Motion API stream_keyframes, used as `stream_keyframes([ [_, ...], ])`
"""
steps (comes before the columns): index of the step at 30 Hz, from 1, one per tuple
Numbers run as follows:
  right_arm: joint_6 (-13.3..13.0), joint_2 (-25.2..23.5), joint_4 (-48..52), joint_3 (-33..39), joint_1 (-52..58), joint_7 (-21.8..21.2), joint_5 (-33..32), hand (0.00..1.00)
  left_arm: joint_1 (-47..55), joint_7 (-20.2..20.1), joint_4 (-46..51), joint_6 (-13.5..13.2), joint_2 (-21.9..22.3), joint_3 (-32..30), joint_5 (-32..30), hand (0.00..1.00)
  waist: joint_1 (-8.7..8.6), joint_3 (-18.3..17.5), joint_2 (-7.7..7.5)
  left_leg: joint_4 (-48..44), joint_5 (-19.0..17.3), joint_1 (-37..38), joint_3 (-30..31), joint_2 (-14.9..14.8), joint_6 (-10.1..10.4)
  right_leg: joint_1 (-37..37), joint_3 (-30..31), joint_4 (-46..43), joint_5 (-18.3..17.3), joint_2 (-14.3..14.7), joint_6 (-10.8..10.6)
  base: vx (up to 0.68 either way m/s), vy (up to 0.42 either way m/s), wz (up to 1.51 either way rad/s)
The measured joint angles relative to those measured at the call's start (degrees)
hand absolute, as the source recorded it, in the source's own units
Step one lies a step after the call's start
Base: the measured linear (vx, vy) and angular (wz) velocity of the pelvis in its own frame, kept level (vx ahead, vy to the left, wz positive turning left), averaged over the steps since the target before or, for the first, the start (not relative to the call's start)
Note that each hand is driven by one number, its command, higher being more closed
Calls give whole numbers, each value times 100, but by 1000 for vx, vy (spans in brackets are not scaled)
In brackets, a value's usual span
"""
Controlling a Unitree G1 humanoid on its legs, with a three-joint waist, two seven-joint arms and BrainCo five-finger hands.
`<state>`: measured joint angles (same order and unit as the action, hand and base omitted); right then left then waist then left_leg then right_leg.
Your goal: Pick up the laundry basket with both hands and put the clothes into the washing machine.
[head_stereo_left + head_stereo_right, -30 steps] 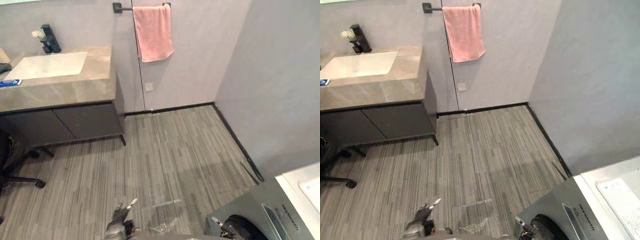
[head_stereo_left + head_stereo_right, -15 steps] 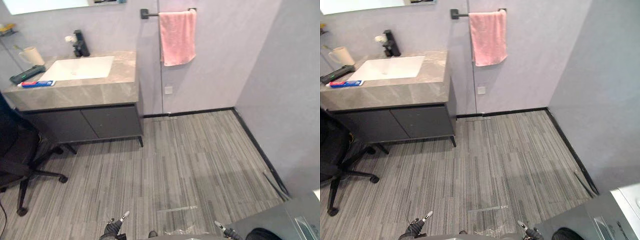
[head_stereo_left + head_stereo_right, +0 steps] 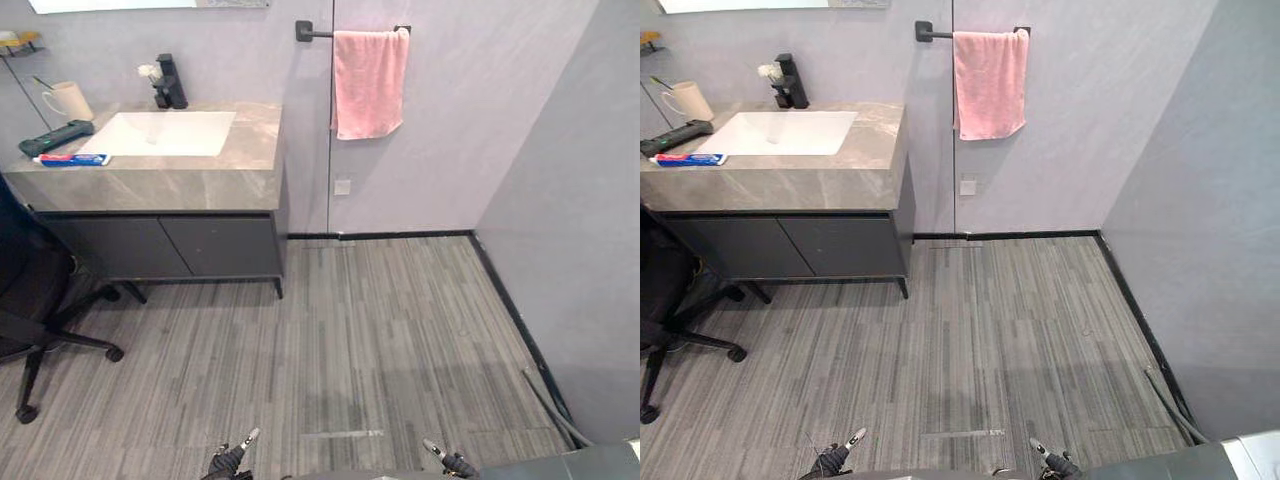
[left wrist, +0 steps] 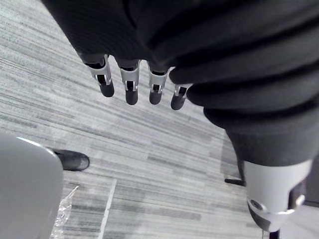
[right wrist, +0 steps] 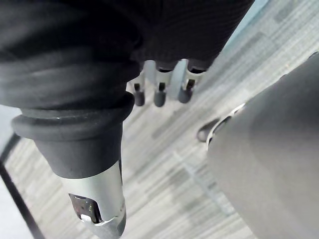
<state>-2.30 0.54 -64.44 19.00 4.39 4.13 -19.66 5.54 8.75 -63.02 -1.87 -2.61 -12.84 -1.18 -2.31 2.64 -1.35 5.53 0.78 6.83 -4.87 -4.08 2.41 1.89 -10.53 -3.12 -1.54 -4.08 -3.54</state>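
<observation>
Left hand point(image 3: 229, 463) low at the near edge of the eye view, released: fingers point(image 4: 131, 89) straight, hanging over the floor, holding nothing. Right hand point(image 3: 447, 463) alongside it, well apart, also released, fingers point(image 5: 159, 92) straight and empty.

Grey washing machine point(image 3: 592, 462) sits just beside the right hand, its top edge at the near right corner; the robot's own smooth grey body fills one side of the right wrist view. A scrap of clear plastic film point(image 4: 62, 211) lies on the grey striped plank floor point(image 3: 380, 330) below the left hand.

Further out, left: black wheeled office chair point(image 3: 30, 300). Behind it, against the back wall, a grey stone desk point(image 3: 250, 150) with a sunken white rectangular basin point(image 3: 160, 132) over a dark grey cabinet point(image 3: 160, 245). On the desk: black tap point(image 3: 170, 82) behind the basin, cream mug point(image 3: 68, 100), dark flat remote-like item point(image 3: 55, 138), and a white, red and blue tube point(image 3: 72, 159) near the front edge.

Right of the desk, a pink towel point(image 3: 368, 82) hangs from a black wall bar point(image 3: 315, 33), with a small white wall socket point(image 3: 343, 187) beneath it.
</observation>
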Motion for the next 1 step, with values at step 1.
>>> stream_keyframes([
  [1, -1, 1, -1, -43, 0, 0, 1, 0, -2, -1, 0, 0, -18, 81, 11, 0, -5, -2, -18, -1, -6, -7, -8, -4, 9, 20, 2, 49, 25, 15, 13, 23, -17, -6],
])
